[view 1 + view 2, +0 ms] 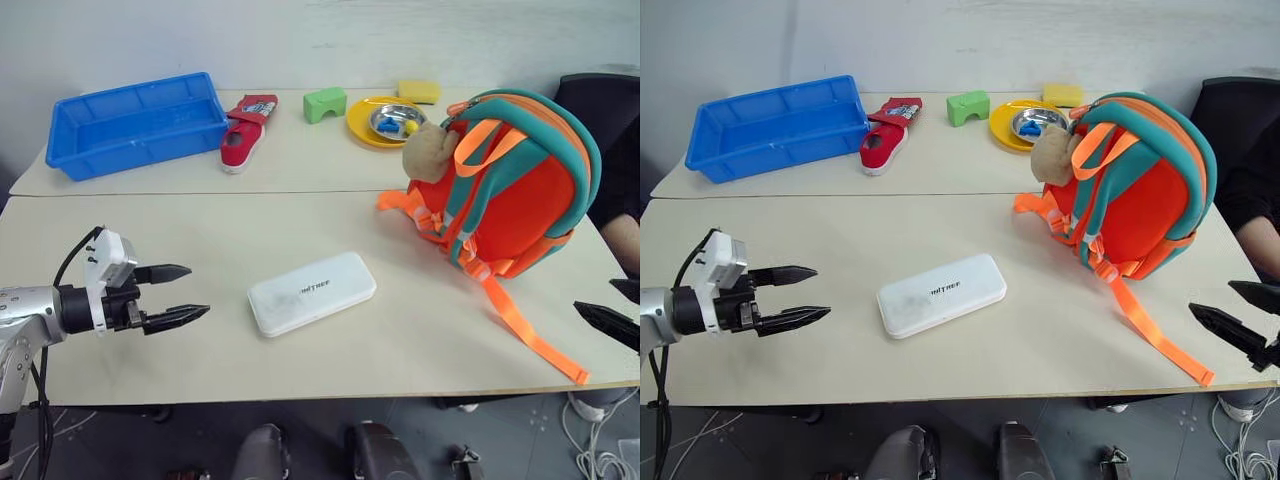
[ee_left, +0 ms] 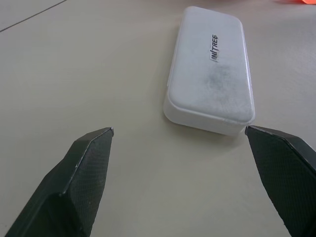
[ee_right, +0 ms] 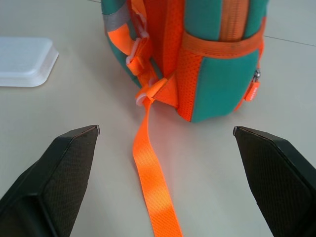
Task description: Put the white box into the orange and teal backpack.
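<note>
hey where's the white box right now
The white box lies flat on the near table, about the middle of the head views, between the open left gripper on its left and the orange and teal backpack on its right.

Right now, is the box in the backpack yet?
Not yet. Nothing looks done: the box lies flat on the table, apart from the backpack. The left gripper is open, aimed at the box, holding nothing. The right gripper is open near the backpack. Grabbing, lifting and packing remain.
</note>
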